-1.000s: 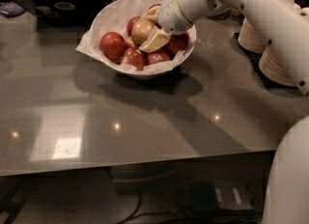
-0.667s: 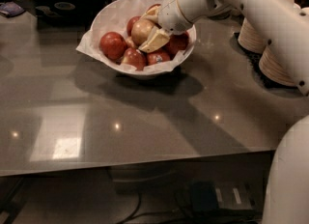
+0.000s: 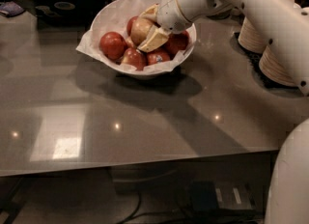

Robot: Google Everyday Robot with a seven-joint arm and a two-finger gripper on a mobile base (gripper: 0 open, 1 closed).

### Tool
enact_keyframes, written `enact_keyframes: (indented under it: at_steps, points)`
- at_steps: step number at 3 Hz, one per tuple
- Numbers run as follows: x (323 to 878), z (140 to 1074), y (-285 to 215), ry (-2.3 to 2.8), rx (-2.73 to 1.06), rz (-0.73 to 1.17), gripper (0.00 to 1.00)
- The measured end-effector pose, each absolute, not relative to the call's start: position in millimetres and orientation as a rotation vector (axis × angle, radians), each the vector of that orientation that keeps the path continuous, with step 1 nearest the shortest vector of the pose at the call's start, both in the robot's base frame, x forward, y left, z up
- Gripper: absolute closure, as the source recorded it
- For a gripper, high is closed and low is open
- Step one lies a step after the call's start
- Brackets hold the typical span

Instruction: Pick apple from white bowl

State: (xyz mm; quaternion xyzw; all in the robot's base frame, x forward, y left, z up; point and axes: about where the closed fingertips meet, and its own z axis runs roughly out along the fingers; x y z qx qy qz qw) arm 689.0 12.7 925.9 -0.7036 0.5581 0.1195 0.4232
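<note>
apple (image 3: pixel 138 28): pale yellowish-tan, faint red blush | other apples (image 3: pixel 112 45): deep red | white bowl (image 3: pixel 189 48): white, crinkled white paper lining | end effector (image 3: pixel 142 32): cream-tan fingers clasping apple, inside white bowl | arm (image 3: pixel 251 7): white, dark dots | worktop (image 3: pixel 145 121): glossy grey-brown | paper bowl stacks (image 3: pixel 276 60): cream

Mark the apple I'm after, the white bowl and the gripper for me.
apple (image 3: pixel 137 28), camera view, on its pale front face.
white bowl (image 3: pixel 194 38), camera view, on its right rim.
gripper (image 3: pixel 145 31), camera view, midway between the fingertips, which are closed on the apple.
</note>
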Motion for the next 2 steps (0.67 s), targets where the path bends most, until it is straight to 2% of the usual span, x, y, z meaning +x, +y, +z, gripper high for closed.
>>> enact_keyframes:
  at_steps: [2]
  points:
    - [669.8, 991.3, 15.0, 1.235, -1.709, 0.287, 1.00]
